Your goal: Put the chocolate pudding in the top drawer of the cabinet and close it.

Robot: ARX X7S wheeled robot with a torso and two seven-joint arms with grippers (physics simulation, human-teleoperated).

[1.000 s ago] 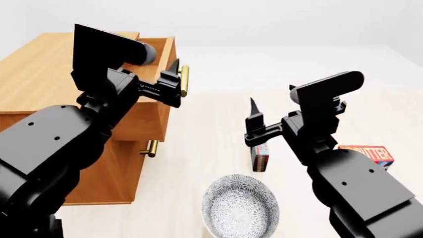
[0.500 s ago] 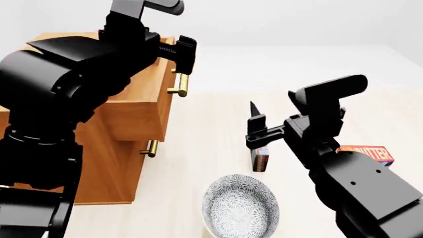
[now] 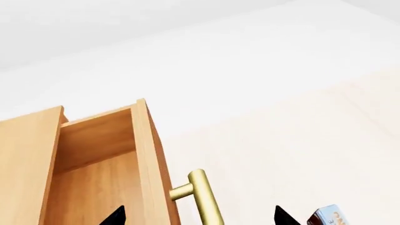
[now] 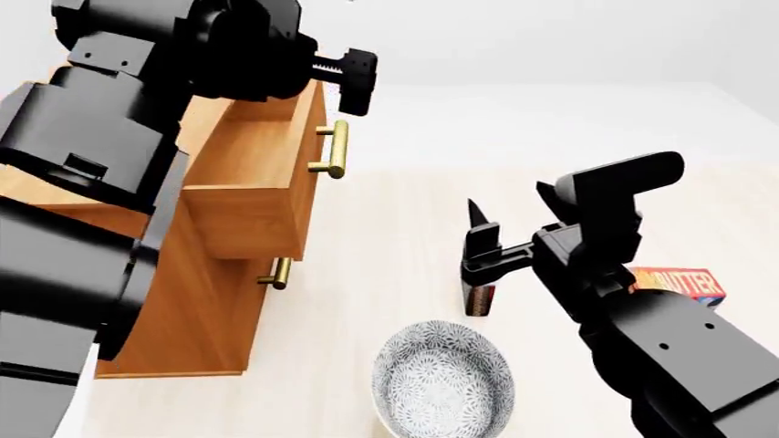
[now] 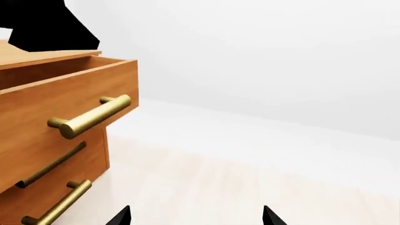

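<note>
The cabinet stands at the left with its top drawer pulled open. The drawer's brass handle is free. My left gripper is open and empty, raised above the drawer front. In the left wrist view its fingertips straddle the handle from above, and the drawer's inside shows bare wood. The chocolate pudding stands on edge on the floor. My right gripper is open and empty just above it.
A patterned bowl sits on the floor in front of me. An orange-red butter box lies at the right behind my right arm. The lower drawer is shut, with its handle sticking out. A carton corner shows in the left wrist view.
My left gripper has let go of the drawer handle and risen above the drawer front. The drawer stays open. The right arm has barely moved.
</note>
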